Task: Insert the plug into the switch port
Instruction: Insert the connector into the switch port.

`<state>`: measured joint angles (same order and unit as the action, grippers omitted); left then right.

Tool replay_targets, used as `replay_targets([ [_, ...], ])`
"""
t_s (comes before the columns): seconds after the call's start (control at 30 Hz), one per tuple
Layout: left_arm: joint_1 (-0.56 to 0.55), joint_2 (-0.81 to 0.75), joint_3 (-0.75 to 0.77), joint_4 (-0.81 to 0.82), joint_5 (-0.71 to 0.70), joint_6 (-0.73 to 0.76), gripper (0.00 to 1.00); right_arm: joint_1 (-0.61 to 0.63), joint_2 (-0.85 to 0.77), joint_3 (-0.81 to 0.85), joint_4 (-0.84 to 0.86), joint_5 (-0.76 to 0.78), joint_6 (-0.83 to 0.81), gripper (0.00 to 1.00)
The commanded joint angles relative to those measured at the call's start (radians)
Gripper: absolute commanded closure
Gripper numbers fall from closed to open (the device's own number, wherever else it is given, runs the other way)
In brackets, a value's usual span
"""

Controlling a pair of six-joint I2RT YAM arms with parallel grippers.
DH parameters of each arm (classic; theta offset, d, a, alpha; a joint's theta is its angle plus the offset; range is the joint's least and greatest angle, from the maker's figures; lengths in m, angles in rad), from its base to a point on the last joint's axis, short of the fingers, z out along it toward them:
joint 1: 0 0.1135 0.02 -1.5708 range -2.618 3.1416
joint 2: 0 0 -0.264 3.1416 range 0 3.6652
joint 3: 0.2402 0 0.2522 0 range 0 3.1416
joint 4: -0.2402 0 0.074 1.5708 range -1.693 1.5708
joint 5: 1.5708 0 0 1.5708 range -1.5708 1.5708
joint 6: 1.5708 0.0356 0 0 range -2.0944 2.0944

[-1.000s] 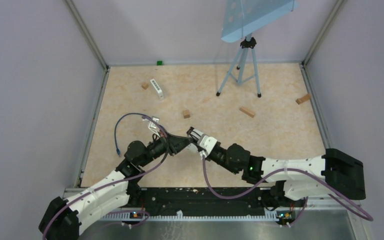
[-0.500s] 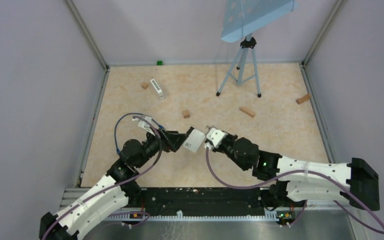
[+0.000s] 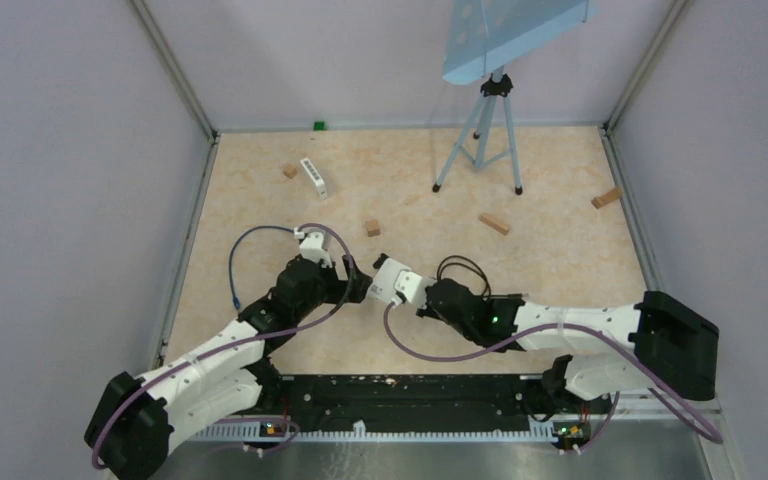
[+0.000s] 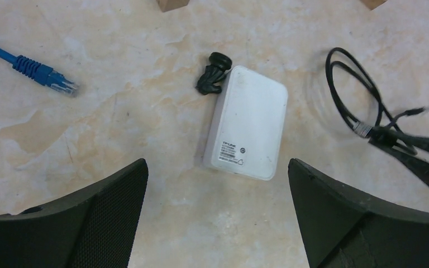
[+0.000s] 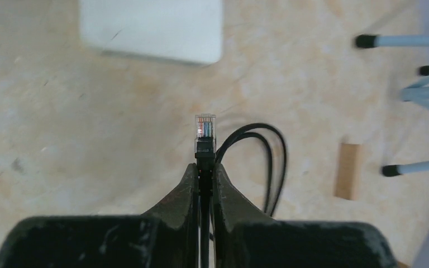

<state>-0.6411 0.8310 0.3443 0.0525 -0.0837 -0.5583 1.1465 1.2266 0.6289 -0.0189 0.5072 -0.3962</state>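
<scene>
The white switch [image 3: 393,281] lies flat on the table, label side up [image 4: 248,125]; no port shows on it in any view. My left gripper [image 3: 358,285] hovers over it, open wide, its fingers [image 4: 98,215] on either side of the near end and clear of it. The right gripper [image 3: 422,298] is shut on a black cable just behind the clear plug [image 5: 205,129]. The plug points at the switch [image 5: 151,30], with a gap of bare table between them. The black cable [image 4: 357,106] loops beside the switch.
A blue cable with a blue connector [image 4: 50,78] lies left of the switch. Wooden blocks [image 3: 373,228] [image 3: 494,223] [image 3: 607,198] and a small white device [image 3: 314,177] are scattered farther back. A tripod [image 3: 480,130] stands at the back right. Walls enclose the table.
My left gripper has gone from shut to wide open, and the switch now lies free on the table. The right gripper, still shut on the cable, has shifted to the right.
</scene>
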Motion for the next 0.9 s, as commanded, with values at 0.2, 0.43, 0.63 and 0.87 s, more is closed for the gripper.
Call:
replay_targets([
  [0.2, 0.035, 0.250, -0.033, 0.339, 0.109, 0.096, 0.02, 0.029, 0.031, -0.255, 0.456, -0.338, 0.262, 1.00],
  [0.43, 0.073, 0.395, -0.015, 0.488, 0.215, 0.062, 0.07, -0.002, 0.098, -0.290, 0.581, -0.378, 0.319, 1.00],
  [0.63, 0.079, 0.509, 0.024, 0.496, 0.286, 0.073, 0.16, -0.059, 0.160, -0.265, 0.590, -0.404, 0.351, 1.00],
  [0.87, 0.079, 0.533, 0.026, 0.480, 0.315, 0.083, 0.22, -0.109, 0.237, -0.204, 0.558, -0.451, 0.388, 1.00],
])
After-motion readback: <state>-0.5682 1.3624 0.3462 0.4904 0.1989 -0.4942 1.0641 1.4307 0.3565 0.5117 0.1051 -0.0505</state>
